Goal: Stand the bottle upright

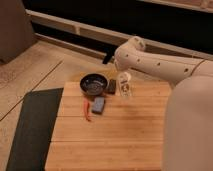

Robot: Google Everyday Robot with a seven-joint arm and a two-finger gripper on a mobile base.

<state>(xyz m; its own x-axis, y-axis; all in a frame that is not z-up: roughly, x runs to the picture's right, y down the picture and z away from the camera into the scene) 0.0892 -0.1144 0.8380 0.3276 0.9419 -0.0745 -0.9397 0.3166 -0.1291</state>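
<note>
we saw bottle [124, 84] upright on tabletop [125, 135], 3 o'clock of bowl [93, 83] | claw [111, 86] closed to the right of them both, hold unclear | we judged only release left

An indoor test space, closer to a lab or a commercial building than a home, is suggested. A speckled, stone-like floor [30, 75] with straight seams is seen, partly covered by a dark mat [32, 125]. Long pale ledges [75, 27] set against a dark wall are seen behind. A low tabletop [120, 135] of wooden planks is placed alone on the floor, and only a few loose items are laid on it: a dark bowl [94, 83], a small dark item beside it, a blue-grey block [98, 104] and a small red thing [87, 111]. The scene is crossed by a white robot arm [160, 67], and its gripper [118, 86] is held well above the tabletop's far edge, just beside the bowl.
</note>
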